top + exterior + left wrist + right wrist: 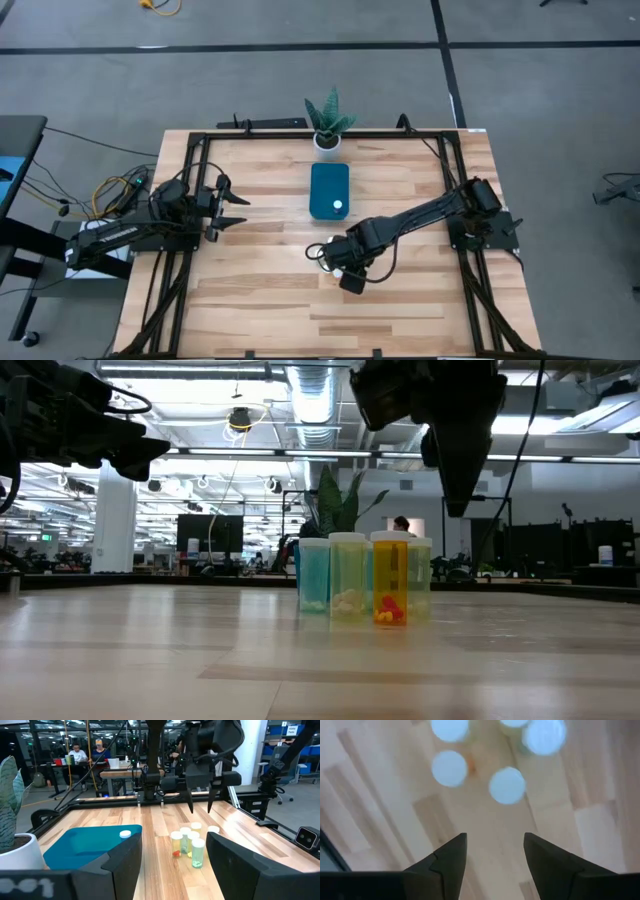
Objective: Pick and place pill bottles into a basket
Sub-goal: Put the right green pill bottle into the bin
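The right pincer [200, 807] hangs empty, jaws partly open, directly above the pill bottles [189, 845] clustered upright on the desk [250, 290], at six o'clock from the basket [328, 188].

table [250, 290]: pale wood planks, smooth | pill bottles [187, 842]: translucent tinted plastic | basket [85, 845]: matt teal plastic

Layout around the right gripper [200, 810]

Right gripper hangs above the pill bottles [189, 842], which stand clustered on the table [260, 300] directly under it, with small gaps between them. Basket [329, 190] lies beyond the gripper toward the table's far edge, one bottle [338, 207] inside. Plant pot [327, 140] sits behind the basket. Left gripper [235, 208] waits well apart, at the left side.
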### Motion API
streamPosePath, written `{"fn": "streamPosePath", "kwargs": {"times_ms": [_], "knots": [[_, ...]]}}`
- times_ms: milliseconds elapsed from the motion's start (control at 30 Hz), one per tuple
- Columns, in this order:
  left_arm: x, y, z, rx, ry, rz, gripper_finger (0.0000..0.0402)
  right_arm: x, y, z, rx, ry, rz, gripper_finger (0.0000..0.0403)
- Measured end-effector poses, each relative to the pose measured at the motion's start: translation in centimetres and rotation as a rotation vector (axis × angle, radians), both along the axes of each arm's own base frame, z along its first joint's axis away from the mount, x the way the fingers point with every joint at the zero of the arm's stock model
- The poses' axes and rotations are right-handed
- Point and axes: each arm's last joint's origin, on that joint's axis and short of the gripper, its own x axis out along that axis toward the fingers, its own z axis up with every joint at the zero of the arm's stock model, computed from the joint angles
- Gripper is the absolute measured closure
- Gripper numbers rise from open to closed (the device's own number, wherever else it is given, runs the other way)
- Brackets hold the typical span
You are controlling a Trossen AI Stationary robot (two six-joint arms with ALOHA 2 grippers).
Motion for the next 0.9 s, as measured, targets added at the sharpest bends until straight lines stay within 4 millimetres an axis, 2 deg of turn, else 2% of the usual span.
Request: {"fn": "streamPosePath", "kwargs": {"times_ms": [900], "knots": [[0.0,0.0,0.0,0.0,0.0,0.0,0.0189,0.2,-0.62,-0.15,-0.09,-0.02,-0.037,0.0216]]}}
